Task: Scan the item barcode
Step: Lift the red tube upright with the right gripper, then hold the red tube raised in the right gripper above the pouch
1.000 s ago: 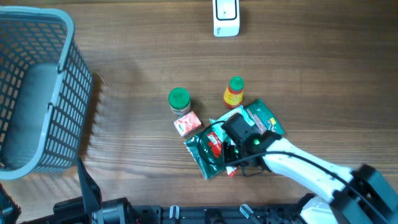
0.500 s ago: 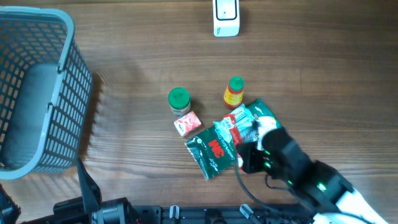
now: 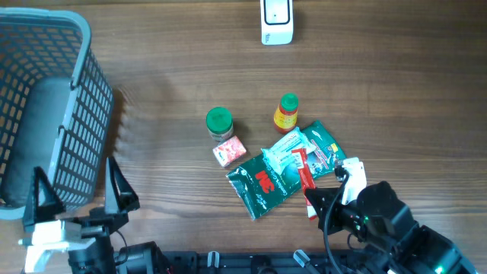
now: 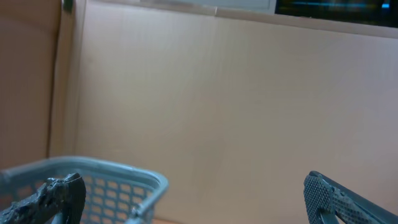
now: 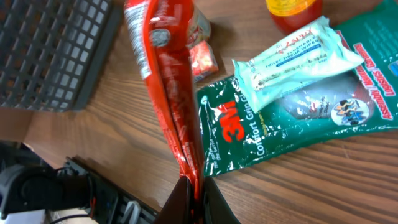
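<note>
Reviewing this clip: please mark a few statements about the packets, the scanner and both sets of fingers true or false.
1. The right fingers are shut on the red packet. True.
2. The left fingers are shut. False: they stand wide open and empty.
3. The red packet is pressed against the scanner. False: the scanner sits at the far edge of the table, well apart from it.
4. A white wipes packet lies on a green packet. True.
</note>
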{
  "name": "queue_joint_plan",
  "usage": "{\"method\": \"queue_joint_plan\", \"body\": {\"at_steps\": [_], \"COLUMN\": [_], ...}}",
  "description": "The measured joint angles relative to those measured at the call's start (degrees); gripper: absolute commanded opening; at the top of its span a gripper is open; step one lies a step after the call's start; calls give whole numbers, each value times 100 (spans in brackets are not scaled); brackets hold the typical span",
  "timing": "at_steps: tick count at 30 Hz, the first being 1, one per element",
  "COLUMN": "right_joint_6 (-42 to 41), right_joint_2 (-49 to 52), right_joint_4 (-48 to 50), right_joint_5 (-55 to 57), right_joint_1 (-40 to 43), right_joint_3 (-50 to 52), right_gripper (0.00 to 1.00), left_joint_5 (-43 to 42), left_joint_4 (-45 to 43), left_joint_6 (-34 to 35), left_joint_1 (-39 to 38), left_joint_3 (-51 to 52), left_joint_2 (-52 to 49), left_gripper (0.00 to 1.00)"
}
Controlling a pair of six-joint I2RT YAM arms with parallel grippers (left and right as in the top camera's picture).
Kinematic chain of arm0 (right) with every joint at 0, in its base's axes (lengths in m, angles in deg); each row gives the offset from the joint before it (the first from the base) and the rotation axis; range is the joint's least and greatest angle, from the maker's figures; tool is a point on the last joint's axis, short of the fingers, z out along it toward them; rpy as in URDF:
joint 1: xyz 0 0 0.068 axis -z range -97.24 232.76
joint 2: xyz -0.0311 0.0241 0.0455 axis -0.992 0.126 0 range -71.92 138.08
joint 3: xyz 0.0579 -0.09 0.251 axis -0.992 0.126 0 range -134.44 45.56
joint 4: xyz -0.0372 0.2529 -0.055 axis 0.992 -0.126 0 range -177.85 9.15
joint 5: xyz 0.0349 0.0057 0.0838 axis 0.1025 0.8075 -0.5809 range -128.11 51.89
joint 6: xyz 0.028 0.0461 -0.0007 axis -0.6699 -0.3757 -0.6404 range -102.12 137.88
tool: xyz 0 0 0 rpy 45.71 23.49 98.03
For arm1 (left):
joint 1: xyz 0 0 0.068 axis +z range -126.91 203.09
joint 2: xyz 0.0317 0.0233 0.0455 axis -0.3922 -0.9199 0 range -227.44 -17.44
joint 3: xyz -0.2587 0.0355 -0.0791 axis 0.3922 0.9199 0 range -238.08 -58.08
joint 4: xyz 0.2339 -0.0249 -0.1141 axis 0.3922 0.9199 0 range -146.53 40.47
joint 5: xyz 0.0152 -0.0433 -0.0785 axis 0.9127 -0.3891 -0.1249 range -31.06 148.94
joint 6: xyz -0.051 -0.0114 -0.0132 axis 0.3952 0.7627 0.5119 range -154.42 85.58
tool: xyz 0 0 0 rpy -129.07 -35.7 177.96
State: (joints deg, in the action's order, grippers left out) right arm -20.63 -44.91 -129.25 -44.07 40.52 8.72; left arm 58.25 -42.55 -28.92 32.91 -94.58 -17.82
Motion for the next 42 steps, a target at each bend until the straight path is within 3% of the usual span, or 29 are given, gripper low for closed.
{"method": "queue_joint_plan", "body": {"at_steps": [5, 12, 19, 26, 32, 42], "right_joint_6": [164, 352, 374, 955, 1360, 1840], "right_joint_2": [-2, -2, -2, -2, -2, -2], "right_joint_4": [87, 50, -114, 330, 898, 1082], "right_joint_5": [4, 31, 114, 260, 258, 264], "right_joint_1": [0, 0, 0, 0, 0, 0], "right_joint_3": [-588, -793, -793, -793, -793, -793], "right_gripper": [5, 5, 5, 5, 4, 4], "left_joint_5": [-20, -678, -914, -802, -800, -1204], "left_joint_4": [-101, -420, -560, 116, 118, -1572], "left_joint_6": [610, 1115, 691, 527, 505, 463], "left_joint_1": [0, -219, -922, -1010, -1010, -1010], "left_joint_3": [55, 422, 903, 1102, 1449, 2977], "left_joint_2": [0, 2, 2, -17, -210, -396], "left_gripper": [100, 100, 100, 100, 100, 100]}}
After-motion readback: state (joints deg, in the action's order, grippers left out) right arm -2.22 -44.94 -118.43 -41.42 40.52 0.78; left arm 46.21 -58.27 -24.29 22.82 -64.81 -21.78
